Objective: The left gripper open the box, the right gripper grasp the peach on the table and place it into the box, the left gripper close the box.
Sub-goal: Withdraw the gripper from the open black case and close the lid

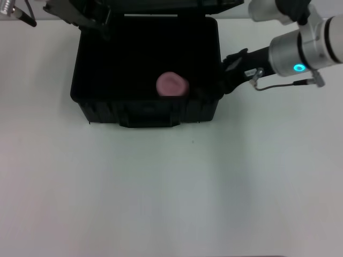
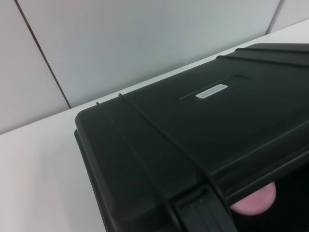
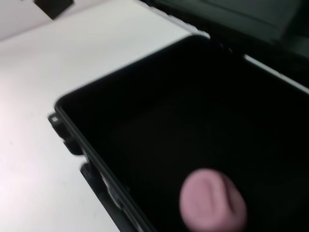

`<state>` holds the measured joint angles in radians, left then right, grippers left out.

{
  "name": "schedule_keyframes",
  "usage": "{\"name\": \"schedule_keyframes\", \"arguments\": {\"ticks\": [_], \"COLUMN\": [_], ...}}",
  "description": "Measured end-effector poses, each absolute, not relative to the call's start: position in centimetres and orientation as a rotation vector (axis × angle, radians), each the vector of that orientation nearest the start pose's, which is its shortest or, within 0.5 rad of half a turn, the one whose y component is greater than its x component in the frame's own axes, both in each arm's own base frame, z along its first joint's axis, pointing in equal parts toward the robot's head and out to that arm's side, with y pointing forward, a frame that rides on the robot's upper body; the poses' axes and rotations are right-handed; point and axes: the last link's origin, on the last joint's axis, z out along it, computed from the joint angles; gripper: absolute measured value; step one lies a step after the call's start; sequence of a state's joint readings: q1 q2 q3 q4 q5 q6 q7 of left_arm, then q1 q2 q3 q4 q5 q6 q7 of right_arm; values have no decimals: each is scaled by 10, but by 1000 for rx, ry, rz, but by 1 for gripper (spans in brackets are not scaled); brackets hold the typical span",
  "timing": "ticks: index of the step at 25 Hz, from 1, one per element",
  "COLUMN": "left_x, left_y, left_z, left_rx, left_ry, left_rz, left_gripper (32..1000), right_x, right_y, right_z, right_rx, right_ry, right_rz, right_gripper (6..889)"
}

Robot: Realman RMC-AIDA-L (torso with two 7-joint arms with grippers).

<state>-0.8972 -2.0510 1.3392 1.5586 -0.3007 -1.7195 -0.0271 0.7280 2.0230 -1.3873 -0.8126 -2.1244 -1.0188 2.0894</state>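
Resting on the floor of the large black ribbed hard plastic box [image 1: 102,80], the small round matte pink peach [image 1: 172,84] sits near the front wall, a little right of the middle, and you can see nothing touching it. In the right wrist view the peach [image 3: 213,198] lies alone against the dark interior, with the box's rim and front latches [image 3: 67,140] beside it. The lid stands raised at the far side; in the left wrist view you look across its ribbed outer face, with the small white label [image 2: 211,90] on it, and a sliver of the peach [image 2: 254,202] shows under the lid's edge.

Your right pincer [image 1: 228,72], slim and black on the white-grey arm with the blue ring light, reaches over the box's right wall, its tip over the inside; you cannot tell whether its fingers are spread or pressed together. Your left pincer [image 1: 99,24] is at the far left corner of the box by the lid, and its fingers cannot be made out either.

The plain white desk [image 1: 171,187] carries the box. A pale panelled wall [image 2: 145,43] rises behind it.
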Motion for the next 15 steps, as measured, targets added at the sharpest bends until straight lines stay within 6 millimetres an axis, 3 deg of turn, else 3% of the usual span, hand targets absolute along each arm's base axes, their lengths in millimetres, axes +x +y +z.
{"name": "schedule_keyframes", "arguments": {"ticks": [15], "left_x": [-68], "left_y": [394], "left_z": [60], "left_rx": [-2125], "left_ry": [-1104], "left_rz": [304], "left_gripper": [383], "right_x": [214], "right_y": [405], "right_z": [4], "right_rx": [-2592], "right_ry": [966], "right_rz": [-420], "right_gripper": [829]}}
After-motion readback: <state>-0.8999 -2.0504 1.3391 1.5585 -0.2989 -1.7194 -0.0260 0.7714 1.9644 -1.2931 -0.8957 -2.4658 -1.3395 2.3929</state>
